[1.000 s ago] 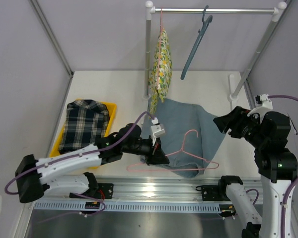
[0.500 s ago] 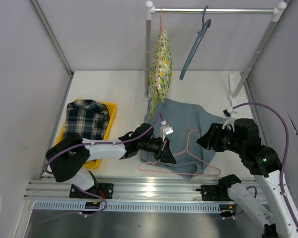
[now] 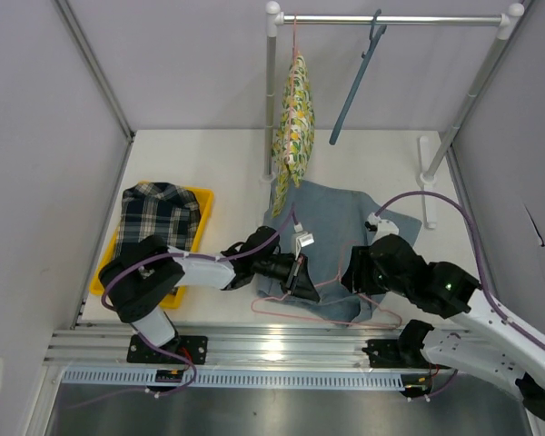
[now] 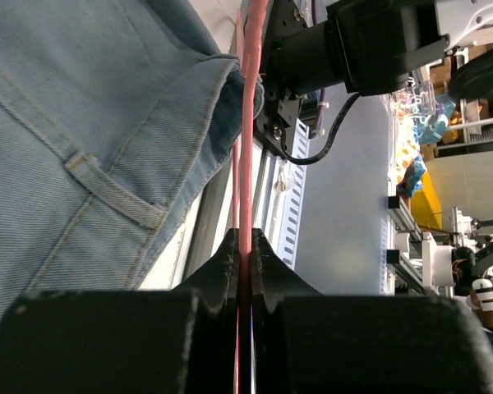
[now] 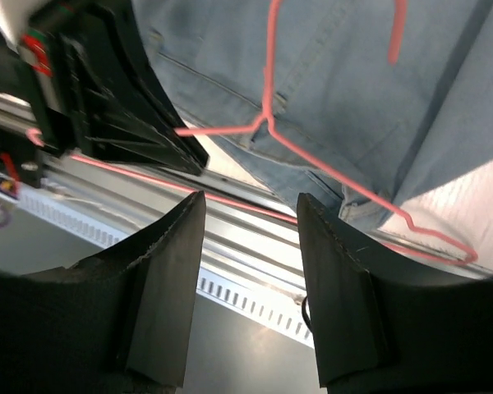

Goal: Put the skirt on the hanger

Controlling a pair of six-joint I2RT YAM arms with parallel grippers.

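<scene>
The lemon-print skirt (image 3: 296,113) hangs from the rail on a pink hanger, edge-on. A second pink hanger (image 3: 348,272) is held just over the blue denim skirt (image 3: 331,222) at the table's front. My left gripper (image 3: 300,277) is shut on this hanger's left shoulder wire; in the left wrist view the pink wire (image 4: 246,148) runs between the closed jaws of the gripper (image 4: 245,246). My right gripper (image 3: 352,272) is open and empty, just above the hanger's neck. In the right wrist view the hanger (image 5: 267,123) lies beyond the open fingers of the gripper (image 5: 251,201).
A blue-grey hanger (image 3: 359,73) hangs on the rail (image 3: 391,18) right of the skirt. A plaid shirt (image 3: 154,227) lies in a yellow tray (image 3: 204,204) at the left. The rack's post (image 3: 271,91) stands behind the denim. The metal rail (image 3: 282,341) runs along the front.
My right arm has swung down and left from the right edge to just over the hanger. My left arm has come down, and the hanger has come down with it.
</scene>
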